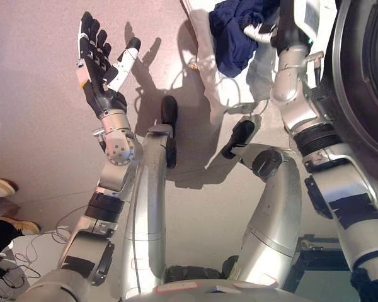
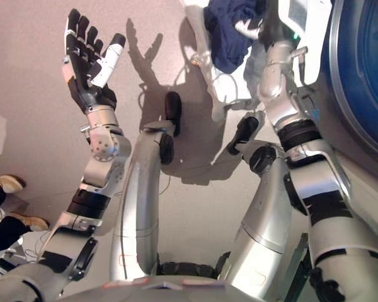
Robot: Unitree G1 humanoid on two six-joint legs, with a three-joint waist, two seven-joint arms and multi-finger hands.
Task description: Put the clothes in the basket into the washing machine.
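Note:
A dark blue garment [image 1: 236, 31] is bunched over the white basket [image 1: 223, 88] at the top of the view. My right hand [image 1: 274, 28] sits at the garment's right side, partly cut off by the top edge. A white-tipped finger [image 2: 246, 27] rests against the cloth. The washing machine's round door [image 1: 365, 75] fills the right edge, just right of my right forearm. My left hand [image 1: 101, 60] is raised over bare floor at the upper left. Its fingers are straight and spread, and it holds nothing.
A person's tan shoes [image 1: 1, 187] and dark trouser leg [image 2: 3, 229] show at the left edge. Loose thin cables [image 1: 41, 242] lie on the floor near them. A dark frame [image 1: 318, 258] stands at the lower right below the machine.

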